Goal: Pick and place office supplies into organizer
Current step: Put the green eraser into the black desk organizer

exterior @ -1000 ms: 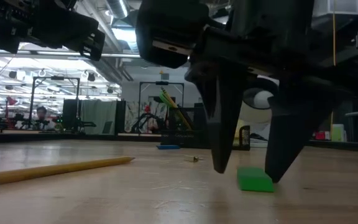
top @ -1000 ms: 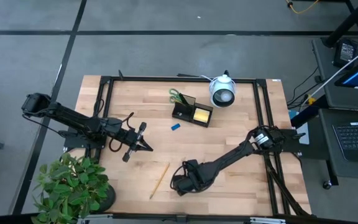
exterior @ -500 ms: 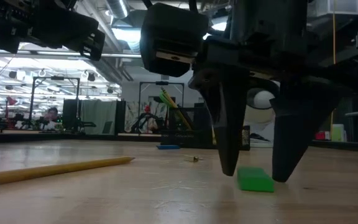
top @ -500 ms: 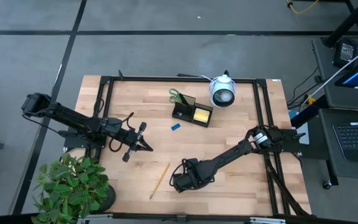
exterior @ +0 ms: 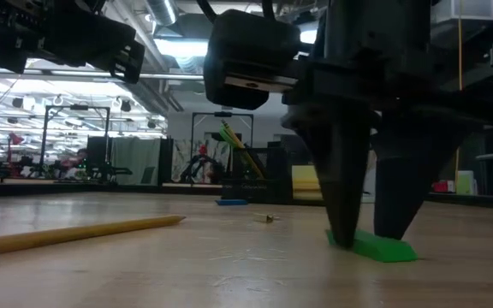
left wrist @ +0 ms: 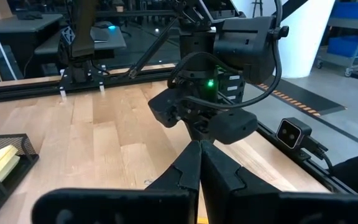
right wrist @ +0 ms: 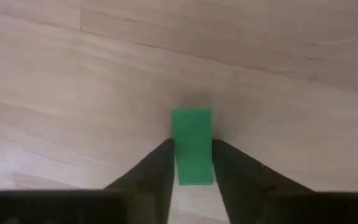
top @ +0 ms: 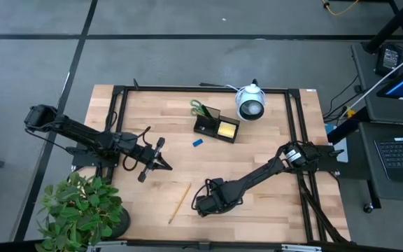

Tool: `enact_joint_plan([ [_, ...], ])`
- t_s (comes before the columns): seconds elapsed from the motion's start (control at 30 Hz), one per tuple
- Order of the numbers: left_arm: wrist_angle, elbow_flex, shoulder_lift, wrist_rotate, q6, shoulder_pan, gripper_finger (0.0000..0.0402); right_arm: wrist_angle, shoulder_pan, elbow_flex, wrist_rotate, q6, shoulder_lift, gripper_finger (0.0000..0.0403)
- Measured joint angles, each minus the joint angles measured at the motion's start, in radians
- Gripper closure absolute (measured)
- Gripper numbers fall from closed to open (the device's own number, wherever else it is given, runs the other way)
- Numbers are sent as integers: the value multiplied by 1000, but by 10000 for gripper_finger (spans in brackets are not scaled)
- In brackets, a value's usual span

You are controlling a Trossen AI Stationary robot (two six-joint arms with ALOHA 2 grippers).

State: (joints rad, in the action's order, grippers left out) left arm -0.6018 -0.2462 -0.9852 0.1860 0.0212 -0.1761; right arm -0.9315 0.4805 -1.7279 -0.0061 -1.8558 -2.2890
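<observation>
A small green piece (right wrist: 192, 127) lies flat on the wooden table near its front edge. My right gripper (right wrist: 193, 148) points down over it, shut on it, and shows in the low view (exterior: 368, 238). My left gripper (top: 161, 162) hovers shut and empty at the table's left middle. The black organizer (top: 215, 126) stands at the far middle with a yellow sticky-note pad (top: 227, 129) in it and green-handled scissors (top: 200, 108) in its back section. A blue piece (top: 197, 143) and a pencil (top: 180, 202) lie loose on the table. My right gripper pinches the green piece's two long sides (right wrist: 175, 152) between its two fingers, at the end nearer the wrist. The fingers (exterior: 345, 205) come from above, pointing down, and lie across the piece. The piece rests flat on the table (exterior: 229, 265).
A white round lens-faced device (top: 250, 103) sits beside the organizer at the far right. A potted plant (top: 82, 210) stands at the near left corner. A black frame (top: 296, 140) runs along the table's edges. The blue piece lies between the pencil and the organizer.
My right gripper's fingers have closed in on the green piece from both sides. The piece has turned on the table and now lies with its length between them.
</observation>
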Motion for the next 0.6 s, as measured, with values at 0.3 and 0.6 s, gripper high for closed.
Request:
enact_joint_plan([
  [0.3, 0, 0, 0, 0, 0, 0, 398, -10, 0, 0, 1, 96, 0, 341],
  [0.6, 0, 0, 0, 0, -8, 0, 400, -9, 1, 0, 9, 157, 0, 301],
])
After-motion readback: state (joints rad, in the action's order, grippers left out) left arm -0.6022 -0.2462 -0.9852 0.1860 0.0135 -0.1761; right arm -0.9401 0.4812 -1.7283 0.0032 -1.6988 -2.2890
